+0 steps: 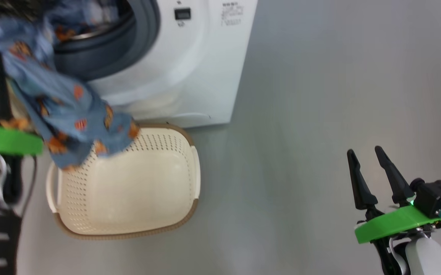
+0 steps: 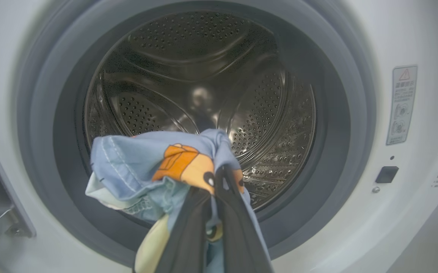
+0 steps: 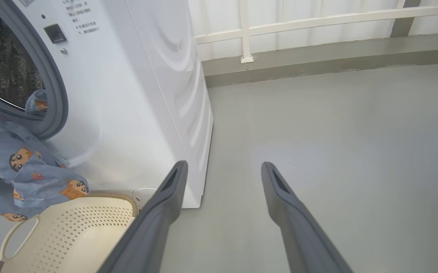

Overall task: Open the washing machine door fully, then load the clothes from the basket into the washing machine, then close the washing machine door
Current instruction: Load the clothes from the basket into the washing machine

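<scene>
Grey, smooth floor (image 1: 319, 114) carries the white front-loading washing machine (image 1: 189, 68), and the cream perforated basket (image 1: 128, 191) stands just before its lower front. The machine's mouth is uncovered. The steel drum (image 2: 203, 76) behind the grey rubber ring (image 2: 336, 132) looks bare.

Item under handling: the clothes (image 1: 67, 107), blue fabric printed with orange-brown figures. The left gripper (image 2: 219, 178) is clamped on a bunched fold, its fingers drawn together with cloth pinched between them. It is at the lower edge of the mouth, in front of the drum. The rest of the fabric trails down from the pincer across the machine's front. Its lowest hem hangs over the basket's far left corner; whether it touches the rim cannot be told. What shows of the basket's interior is bare.

Assessment: the fabric is soft, light, limp and not fragile. It will drape and drag rather than hold a shape. A pinch through several gathered layers, as here, seems the secure hold. The long tail may catch on the rubber ring.

The right gripper (image 1: 366, 152) has its jaws spread and holds nothing. It is over bare floor, well apart from the basket.
</scene>
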